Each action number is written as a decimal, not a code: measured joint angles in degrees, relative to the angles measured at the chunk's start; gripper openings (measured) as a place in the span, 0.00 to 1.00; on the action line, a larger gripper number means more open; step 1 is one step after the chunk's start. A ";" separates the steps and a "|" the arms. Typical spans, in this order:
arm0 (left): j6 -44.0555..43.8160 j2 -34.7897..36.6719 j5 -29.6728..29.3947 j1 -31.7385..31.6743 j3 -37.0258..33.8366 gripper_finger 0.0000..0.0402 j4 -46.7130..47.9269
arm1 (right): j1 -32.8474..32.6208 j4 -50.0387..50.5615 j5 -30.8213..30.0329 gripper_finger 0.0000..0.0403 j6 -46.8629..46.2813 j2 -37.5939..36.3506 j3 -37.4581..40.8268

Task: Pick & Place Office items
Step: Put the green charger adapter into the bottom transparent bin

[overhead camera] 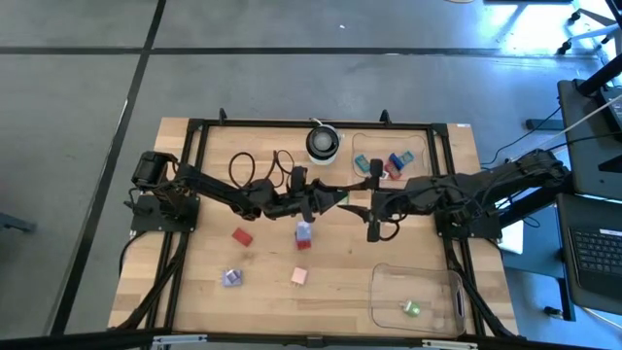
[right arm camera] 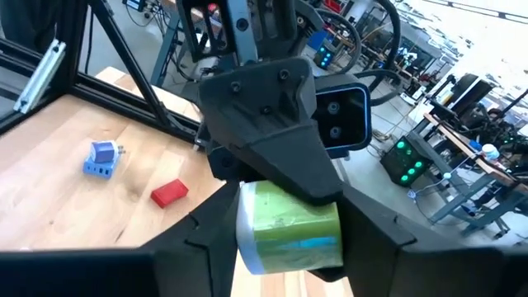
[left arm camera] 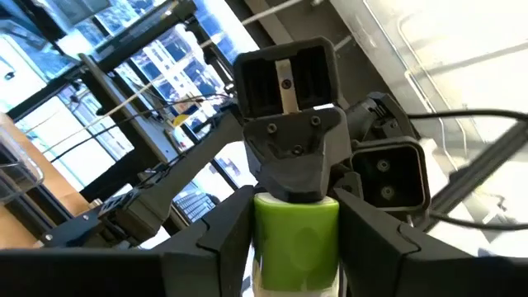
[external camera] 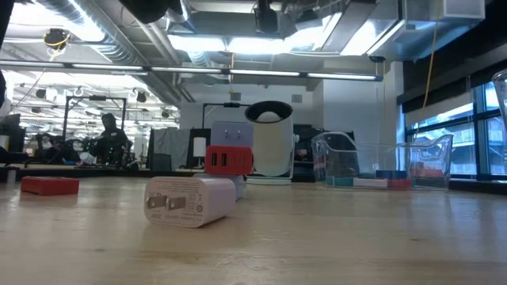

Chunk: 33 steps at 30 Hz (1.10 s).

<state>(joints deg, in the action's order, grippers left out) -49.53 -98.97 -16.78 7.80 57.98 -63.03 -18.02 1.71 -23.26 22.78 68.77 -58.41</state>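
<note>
— Grippers first, please: where are they and what do they hold?

— Both meet above the middle of the table (overhead camera: 194, 292). The left gripper (overhead camera: 335, 197) and the right gripper (overhead camera: 362, 202) face each other, tip to tip. Between them is one green block (left arm camera: 295, 238). In the left wrist view the two dark fingers (left arm camera: 223, 239) press on its sides, so the left gripper is closed on it. In the right wrist view the same block (right arm camera: 289, 227) sits between the right fingers (right arm camera: 371, 235) too, and they touch its sides, so both grippers hold it at once, above the wood.

— And the other small pieces?

— A red block (overhead camera: 242, 235) lies left of the middle. A lilac one (overhead camera: 231, 278) is near the front left part, a pink one (overhead camera: 299, 276) near the front middle. A blue and white piece (overhead camera: 304, 233) lies just under the left gripper. A clear tray (overhead camera: 428, 146) at the back right corner holds teal, blue and red pieces. A second clear tray (overhead camera: 384, 277) at the front right corner holds one green piece (overhead camera: 411, 309).

— Anything else?

— A round white and black object (overhead camera: 324, 142) stands at the back edge.
</note>
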 joint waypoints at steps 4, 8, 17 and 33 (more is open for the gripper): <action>-0.47 -0.01 -2.65 0.03 0.00 0.47 -0.17 | 0.04 1.14 -0.08 0.41 0.40 0.00 0.00; -0.96 -0.01 -2.91 0.03 0.02 0.55 -0.33 | 0.02 1.77 -0.03 0.43 0.38 0.02 0.02; -0.81 0.03 -3.15 -1.88 0.04 0.65 0.51 | 0.02 11.26 -4.72 0.42 -2.05 -3.09 0.09; -5.03 0.03 -3.05 -4.21 0.04 0.64 17.07 | -3.38 40.71 13.79 0.43 -49.74 -19.47 0.09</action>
<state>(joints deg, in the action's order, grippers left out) -54.56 -98.94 -19.84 3.60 58.02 -45.96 -21.40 42.42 -9.46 -26.96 49.31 -58.33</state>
